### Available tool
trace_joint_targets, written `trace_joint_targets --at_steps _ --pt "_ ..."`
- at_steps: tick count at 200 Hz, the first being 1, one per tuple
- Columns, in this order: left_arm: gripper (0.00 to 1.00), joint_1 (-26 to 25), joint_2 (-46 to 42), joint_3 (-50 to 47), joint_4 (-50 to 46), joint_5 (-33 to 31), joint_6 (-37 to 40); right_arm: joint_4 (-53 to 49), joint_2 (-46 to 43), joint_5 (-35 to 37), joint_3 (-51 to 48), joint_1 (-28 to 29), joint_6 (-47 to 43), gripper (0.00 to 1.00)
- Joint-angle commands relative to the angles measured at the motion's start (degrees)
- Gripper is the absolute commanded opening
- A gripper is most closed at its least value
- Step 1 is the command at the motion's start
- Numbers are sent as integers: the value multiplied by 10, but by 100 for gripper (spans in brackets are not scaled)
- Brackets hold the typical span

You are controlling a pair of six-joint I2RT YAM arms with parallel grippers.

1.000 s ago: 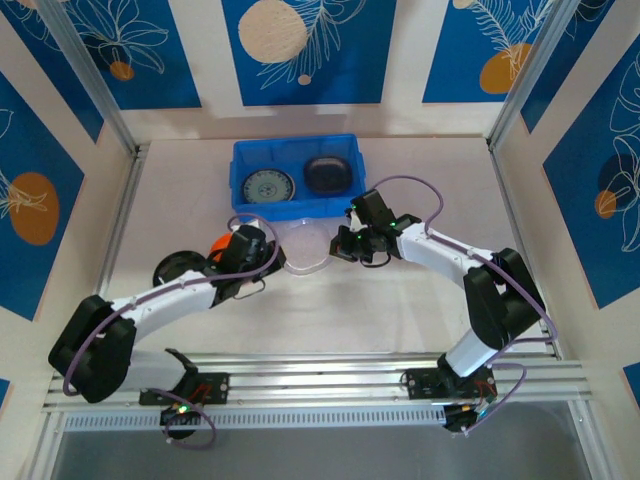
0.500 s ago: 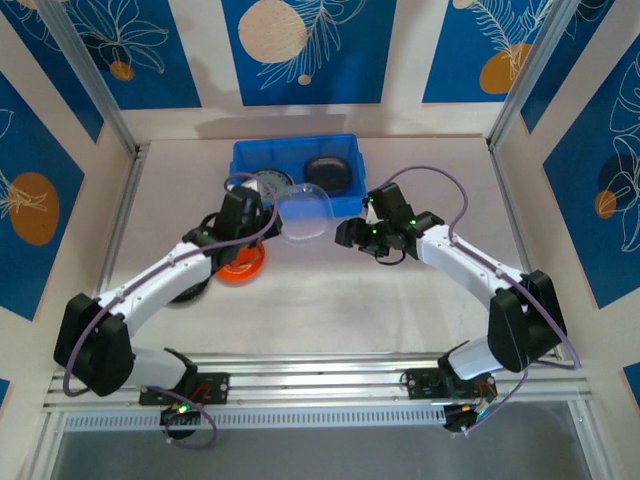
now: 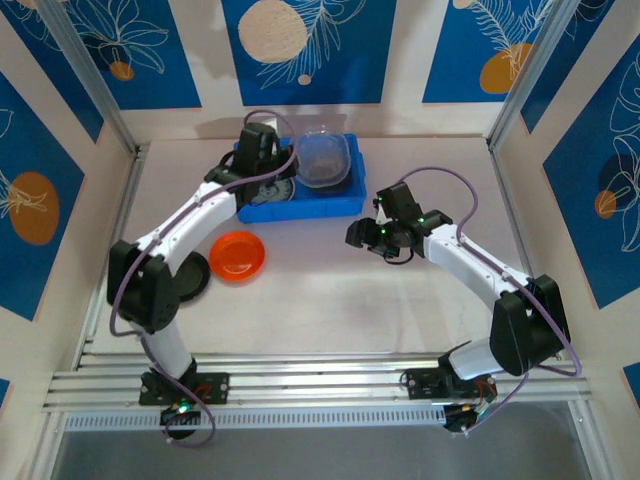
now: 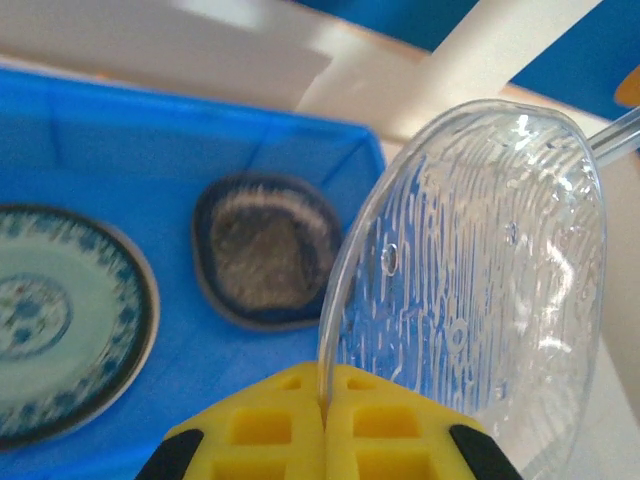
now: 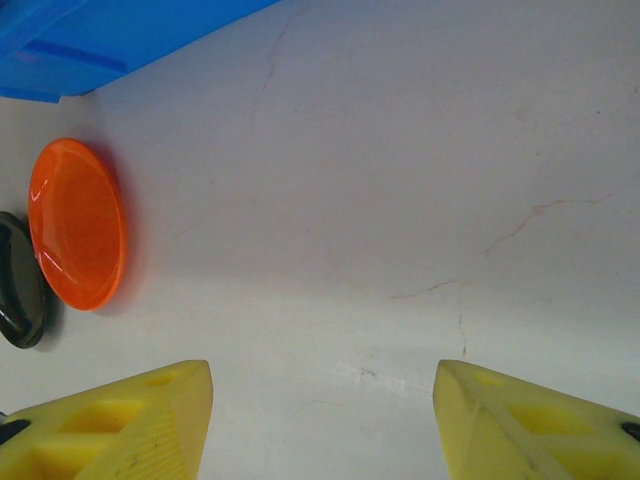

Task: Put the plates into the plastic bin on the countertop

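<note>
- Clear ribbed round plastic plate: my left gripper is clamped on its rim. It hangs tilted over the right half of the shallow bright blue plastic bin, above the dark round dish lying there.
- Handling, my read: light, stiff, slick. The thin rim is the only purchase, so an edge pinch can pivot or slip. Can't tell hard plastic from glass, so I treat it as crackable and lower it close before letting go.
- Teal-patterned round plate lies flat in the bin's left half.
- Not yet binned: glossy orange round plate and a black round plate near it, both on the pale off-white countertop, in front of the bin's left end.
- My right gripper: fingers spread wide, nothing in them, hovering over bare countertop just off the bin's right front corner.
- Those two lie flat, so I'd go for the rim edge. The orange one looks slippery and may slide.
</note>
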Motion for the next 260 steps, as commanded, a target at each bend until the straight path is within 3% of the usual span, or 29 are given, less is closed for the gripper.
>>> trace_joint_targets --at_steps 1,146,260 --pt "0 11 52 74 -6 39 0 -20 -13 -7 21 -9 -2 61" --pt "0 39 353 343 -23 107 -117 -49 -14 -41 71 -74 -28 61" --pt "0 57 370 331 -83 89 -75 -41 11 -60 72 -78 -25 60"
